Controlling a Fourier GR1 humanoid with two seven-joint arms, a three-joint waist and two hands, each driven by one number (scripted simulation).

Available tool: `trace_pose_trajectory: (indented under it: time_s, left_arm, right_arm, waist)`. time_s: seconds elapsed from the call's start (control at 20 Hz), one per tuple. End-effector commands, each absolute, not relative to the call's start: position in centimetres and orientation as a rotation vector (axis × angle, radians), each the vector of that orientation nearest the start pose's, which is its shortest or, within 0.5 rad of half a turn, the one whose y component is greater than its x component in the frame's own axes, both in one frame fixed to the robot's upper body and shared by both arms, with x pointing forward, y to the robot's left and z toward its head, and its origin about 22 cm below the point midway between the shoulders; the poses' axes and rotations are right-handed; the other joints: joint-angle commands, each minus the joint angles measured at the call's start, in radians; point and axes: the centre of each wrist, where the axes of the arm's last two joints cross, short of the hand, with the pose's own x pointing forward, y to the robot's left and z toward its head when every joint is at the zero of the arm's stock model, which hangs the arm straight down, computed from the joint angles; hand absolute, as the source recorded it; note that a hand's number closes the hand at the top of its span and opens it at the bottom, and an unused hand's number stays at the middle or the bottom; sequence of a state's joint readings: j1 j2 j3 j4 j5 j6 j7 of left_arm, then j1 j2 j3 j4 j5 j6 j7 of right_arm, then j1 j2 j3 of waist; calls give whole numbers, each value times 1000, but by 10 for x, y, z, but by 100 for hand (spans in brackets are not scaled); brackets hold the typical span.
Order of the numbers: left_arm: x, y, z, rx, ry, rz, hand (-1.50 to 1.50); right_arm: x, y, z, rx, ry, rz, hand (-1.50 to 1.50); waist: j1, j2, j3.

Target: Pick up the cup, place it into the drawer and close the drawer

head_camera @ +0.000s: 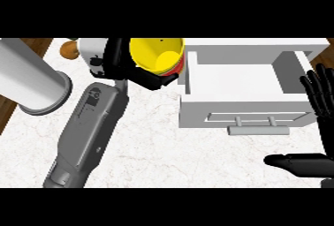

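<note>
Cup [157, 55]: yellow with a red band, tilted, mouth toward the viewer, held above the marble counter [163, 154] just left of the drawer [241, 95]. Left hand [140, 73]: black fingers curled round the cup's lower side. Drawer: white, pulled open, bar handle [257, 129] facing front. Right hand [320, 95]: spread, fingers straight up, resting at the drawer's right edge. Grey cylinder [32, 79]: far left.

Left hand [145, 73] curled round yellow cup [154, 53], held tilted just left of the open white drawer [243, 112]. Drawer handle [257, 129] faces the view's lower edge. Right hand [317, 97] open at right edge, fingers up. Marble bench [157, 145]; grey cylinder [32, 79] at left.
</note>
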State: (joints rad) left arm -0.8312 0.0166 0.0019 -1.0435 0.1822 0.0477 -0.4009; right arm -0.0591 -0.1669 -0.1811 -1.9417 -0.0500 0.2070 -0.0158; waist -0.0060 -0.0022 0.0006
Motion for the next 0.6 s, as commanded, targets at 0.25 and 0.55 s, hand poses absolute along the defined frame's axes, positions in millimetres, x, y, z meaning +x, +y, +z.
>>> trace_pose_trajectory:
  time_s: [0.25, 0.55]
  left_arm:
    - [420, 53, 170, -262, -2086, -154, 150]
    - [429, 40, 160, -254, -2001, -122, 150]
  right_arm:
    - [236, -287, 112, -70, -2011, 250, -150]
    - [233, -294, 113, -78, -1994, 263, -150]
  waist:
    - [-26, 8, 0]
    - [-35, 9, 0]
